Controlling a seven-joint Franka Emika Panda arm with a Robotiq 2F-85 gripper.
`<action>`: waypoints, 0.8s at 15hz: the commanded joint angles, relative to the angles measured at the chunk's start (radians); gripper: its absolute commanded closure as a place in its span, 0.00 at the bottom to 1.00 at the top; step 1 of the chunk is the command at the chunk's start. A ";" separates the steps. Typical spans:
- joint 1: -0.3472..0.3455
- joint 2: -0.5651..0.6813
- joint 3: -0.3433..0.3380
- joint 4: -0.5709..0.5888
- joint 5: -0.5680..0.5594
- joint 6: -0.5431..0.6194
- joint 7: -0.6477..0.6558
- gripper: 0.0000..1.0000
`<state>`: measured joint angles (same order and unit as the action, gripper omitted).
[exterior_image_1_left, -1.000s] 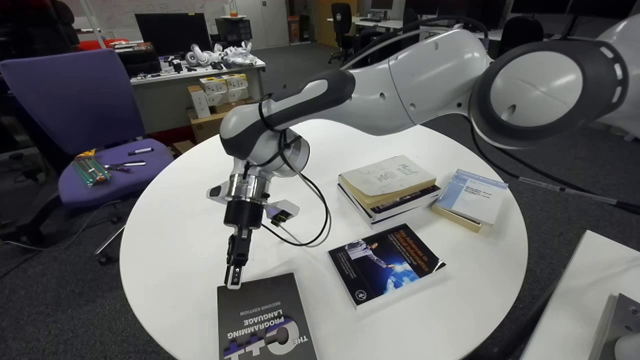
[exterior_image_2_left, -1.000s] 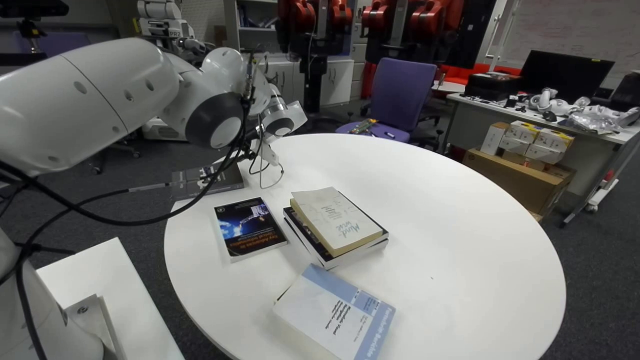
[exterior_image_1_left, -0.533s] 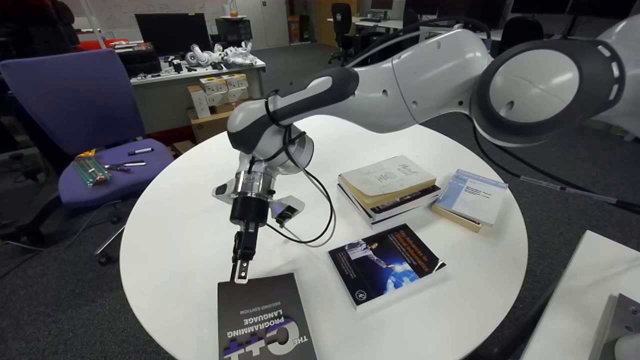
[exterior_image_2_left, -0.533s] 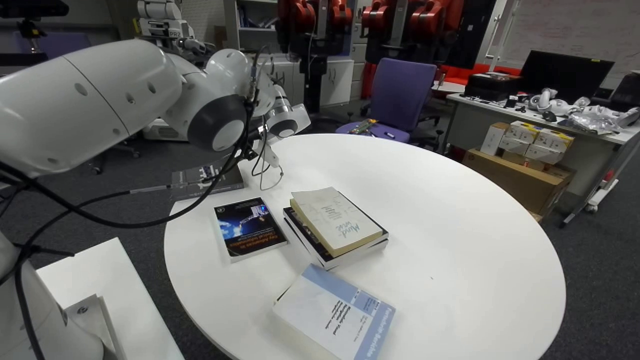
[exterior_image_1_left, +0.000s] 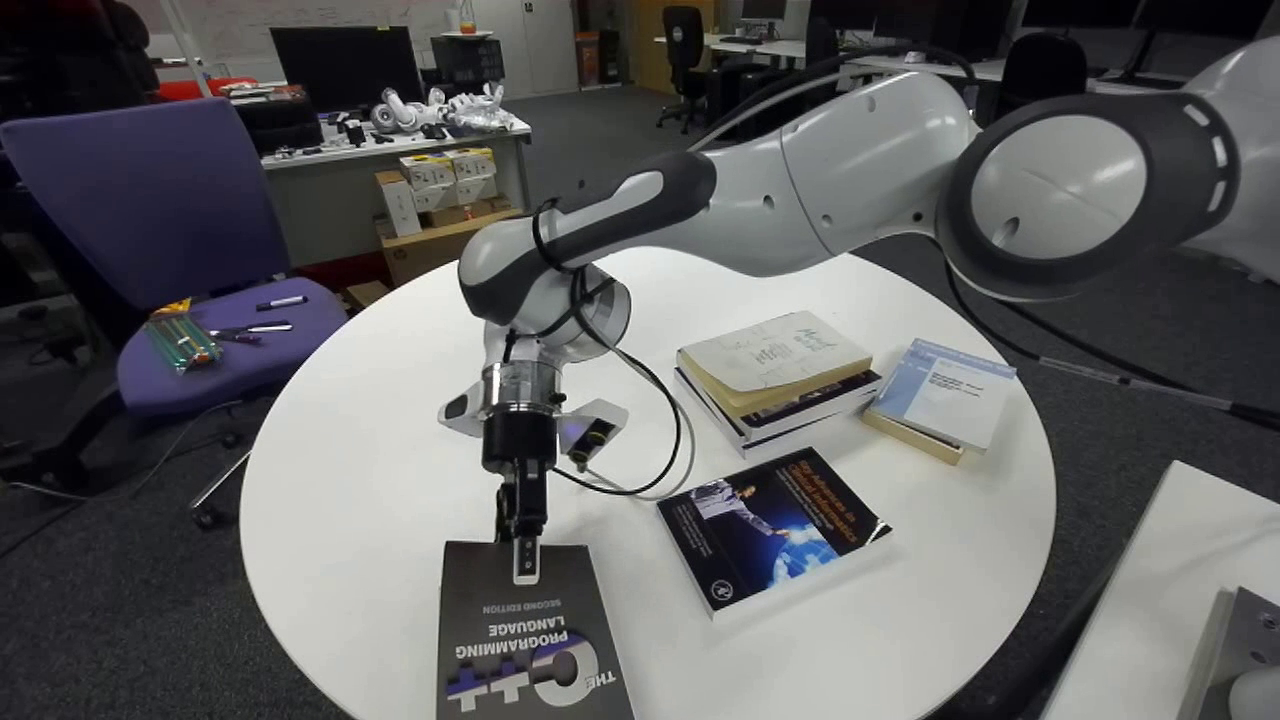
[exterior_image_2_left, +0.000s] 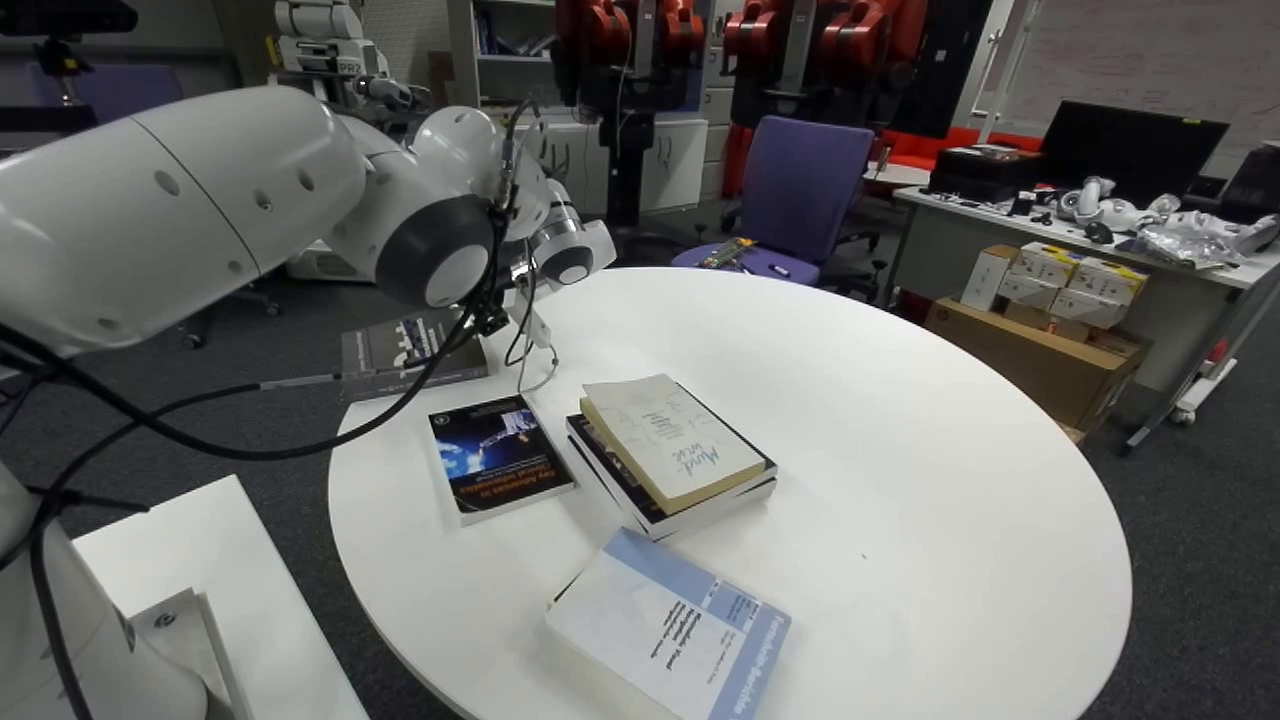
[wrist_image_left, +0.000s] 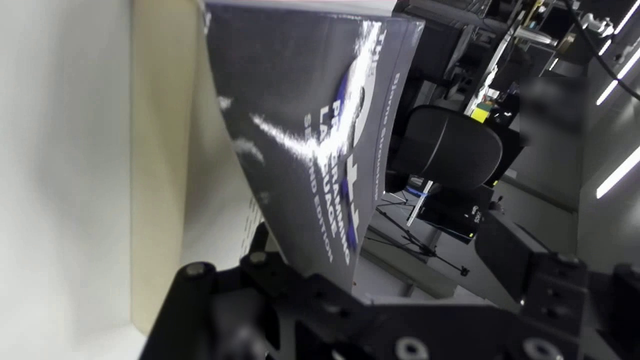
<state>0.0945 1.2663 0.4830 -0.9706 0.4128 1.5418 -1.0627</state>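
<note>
The black two-fingered pincer (wrist_image_left: 375, 240) is spread wide at a thick, dark grey book lettered "The C++ Programming Language" (exterior_image_1_left: 530, 640), which is laid at the edge of a round white table (exterior_image_1_left: 340, 480). Its cover (wrist_image_left: 295, 100) is lifted at the end nearest the pincer; one finger is set beneath the cover, the other above, and a wedge of printed page (wrist_image_left: 215, 215) is bared. Beside it, a black paperback with a blue globe picture (exterior_image_1_left: 775, 530) is laid flat. Farther off, a cream-coloured book (exterior_image_1_left: 775, 350) is stacked on dark-covered volumes (exterior_image_1_left: 815, 408), near a pale blue and white book (exterior_image_1_left: 950, 390). On a purple fabric chair (exterior_image_1_left: 150, 200), an orange-edged packet (exterior_image_1_left: 183, 342) is seen, its greenish contents too small to be identified. Beyond, white-and-yellow cartons (exterior_image_1_left: 435, 180) are piled above a brown cardboard box (exterior_image_1_left: 430, 250), their contents hidden.
</note>
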 joint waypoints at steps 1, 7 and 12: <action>0.011 0.002 -0.022 0.004 -0.037 -0.044 0.018 0.00; 0.011 -0.003 -0.042 -0.006 -0.056 0.010 -0.004 0.42; 0.006 0.000 -0.043 0.001 -0.050 0.012 -0.009 0.80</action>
<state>0.1037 1.2735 0.4421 -0.9704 0.3683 1.5470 -1.0601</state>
